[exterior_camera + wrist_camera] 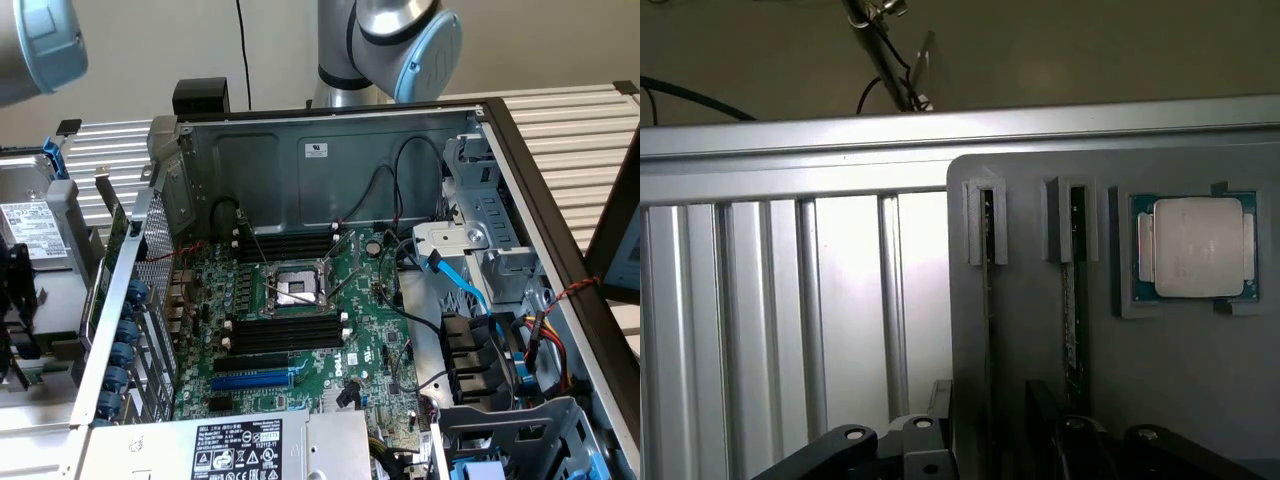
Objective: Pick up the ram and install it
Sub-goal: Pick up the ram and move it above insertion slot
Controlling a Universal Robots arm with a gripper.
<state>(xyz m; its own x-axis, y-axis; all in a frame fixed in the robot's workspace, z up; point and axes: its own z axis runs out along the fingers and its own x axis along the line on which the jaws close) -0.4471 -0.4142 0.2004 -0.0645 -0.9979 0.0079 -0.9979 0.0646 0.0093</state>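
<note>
Your claw stands wide open, empty, near the ram in its tray; arm reaching to the case's nine o'clock

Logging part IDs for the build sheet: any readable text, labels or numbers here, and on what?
No text is legible.
White sticker on case rear wall: too small.
Black-and-white label on silver box: blurred.
White label at the exterior view's left: blurred.
Motherboard white print: blurred.
Processor lid: no readable marking.

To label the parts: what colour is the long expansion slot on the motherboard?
Blue; the expansion slot shows best in the exterior view.
</note>
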